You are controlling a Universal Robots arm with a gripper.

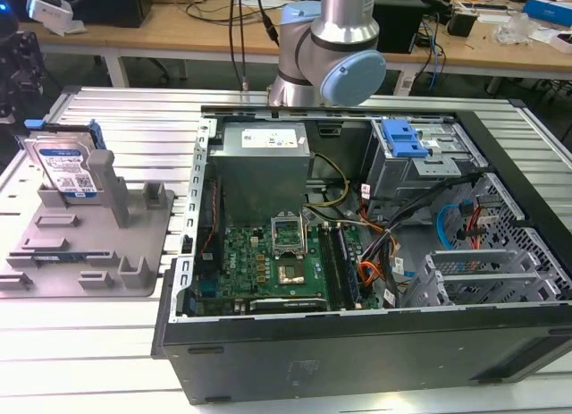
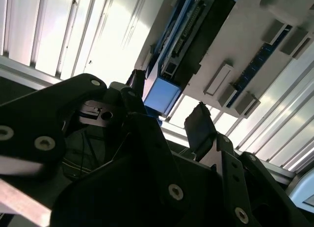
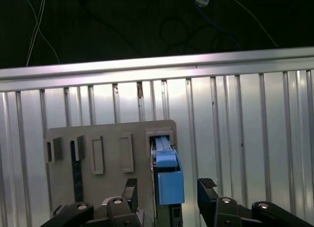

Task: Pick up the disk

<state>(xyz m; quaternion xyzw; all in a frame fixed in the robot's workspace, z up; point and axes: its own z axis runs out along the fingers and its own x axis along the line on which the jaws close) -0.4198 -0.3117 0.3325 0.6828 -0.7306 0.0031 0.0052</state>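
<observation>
The disk point(image 1: 61, 168) stands up on its edge in the grey tray point(image 1: 134, 273). The tray sits on the counter point(image 1: 134, 119) at the exterior view's left, beside the open computer case point(image 1: 357, 342). In the first wrist view the gripper point(image 3: 169, 189) hangs over the disk with its fingers point(image 3: 207, 187) wide apart, holding nothing. I think this is the lining-up step. A good grab needs one finger on each flat side, clear of the tray's posts.
</observation>
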